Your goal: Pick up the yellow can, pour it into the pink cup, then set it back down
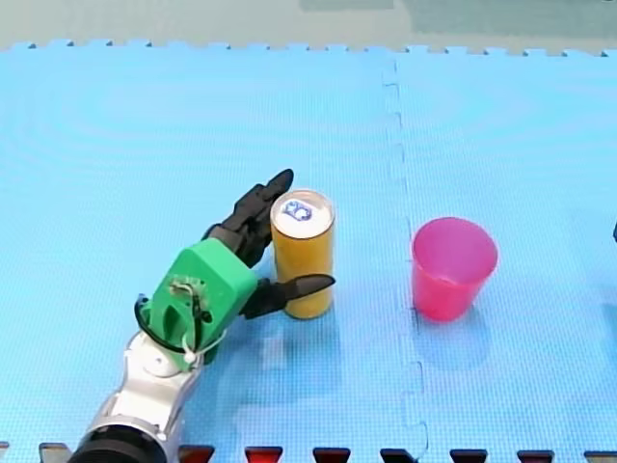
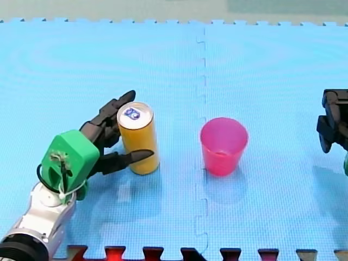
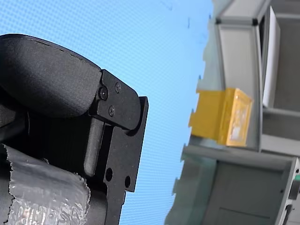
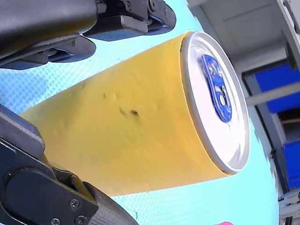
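Note:
The yellow can (image 1: 303,258) stands upright on the blue foam mat (image 1: 145,135), its silver top with a blue tab facing up. My left hand (image 1: 306,230) reaches in from the lower left and brackets the can: the fingers (image 1: 258,207) stretch straight behind it and the thumb (image 1: 299,286) lies across its lower front. The second wrist view shows the can (image 4: 126,136) close up between dark fingers (image 4: 56,23). The pink cup (image 1: 452,267) stands upright to the can's right, well apart from it. My right hand (image 2: 333,122) is at the far right edge, holding nothing.
The mat's puzzle seam (image 1: 400,193) runs front to back between can and cup. Red tiles (image 2: 152,254) line the near edge. In the first wrist view, grey shelving with a yellow box (image 3: 225,116) stands beyond the mat's edge.

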`<state>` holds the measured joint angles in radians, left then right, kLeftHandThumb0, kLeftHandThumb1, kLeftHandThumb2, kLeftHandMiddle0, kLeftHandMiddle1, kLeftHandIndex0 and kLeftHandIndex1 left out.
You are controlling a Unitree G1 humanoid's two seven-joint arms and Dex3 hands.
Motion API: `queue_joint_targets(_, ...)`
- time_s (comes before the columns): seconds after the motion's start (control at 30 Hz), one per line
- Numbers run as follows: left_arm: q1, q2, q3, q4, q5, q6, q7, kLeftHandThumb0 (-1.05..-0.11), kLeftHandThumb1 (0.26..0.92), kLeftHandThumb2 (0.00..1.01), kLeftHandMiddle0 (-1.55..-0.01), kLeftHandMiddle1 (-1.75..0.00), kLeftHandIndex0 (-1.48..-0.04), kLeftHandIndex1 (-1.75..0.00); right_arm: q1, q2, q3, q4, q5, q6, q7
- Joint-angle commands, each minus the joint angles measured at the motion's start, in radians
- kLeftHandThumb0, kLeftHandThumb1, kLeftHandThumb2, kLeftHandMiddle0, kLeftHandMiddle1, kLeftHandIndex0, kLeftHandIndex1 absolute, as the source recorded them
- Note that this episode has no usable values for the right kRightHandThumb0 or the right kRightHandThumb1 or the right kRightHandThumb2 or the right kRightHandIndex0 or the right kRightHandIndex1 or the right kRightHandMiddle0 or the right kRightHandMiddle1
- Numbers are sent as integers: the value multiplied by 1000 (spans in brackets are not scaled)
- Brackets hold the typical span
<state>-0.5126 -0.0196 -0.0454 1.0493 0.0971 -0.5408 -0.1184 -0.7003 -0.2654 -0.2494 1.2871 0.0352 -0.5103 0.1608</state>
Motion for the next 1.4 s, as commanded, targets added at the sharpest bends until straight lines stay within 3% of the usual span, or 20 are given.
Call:
queue_joint_targets(0.0,-10,0,0,4,-3,2,-6,-760,662,0,-334,-6,-233,-3,2,-3,0,-2,2,-3,-2)
queue_joint_targets(0.27,-17,-2,6,4,-13,16,-25,-751,663,2,-395,-29,-276,-17,3,-4,3,-4,-1,-5,-7)
queue_joint_targets(0.4,-19,-1,5,4,-11,18,-21,-736,681,7,-460,-46,-366,-42,3,-3,3,-4,0,-4,-8)
queue_joint_targets(0.53,-26,-15,24,11,-41,29,-34,-640,741,6,-874,-84,-785,-49,3,-2,3,-5,1,-4,-9)
queue_joint_targets(0.67,-44,-35,77,11,-123,93,-83,-480,749,1,-1100,-81,-992,-49,2,-1,3,-4,1,-3,-11)
queue_joint_targets(0.83,-58,-41,107,12,-166,145,-118,-412,763,1,-1300,-79,-1204,-50,1,-3,1,-3,2,-2,-9)
queue_joint_targets(1.37,-75,-28,145,10,-184,200,-114,-393,770,1,-1378,-41,-1247,-11,-8,-3,-3,-1,6,-1,6)
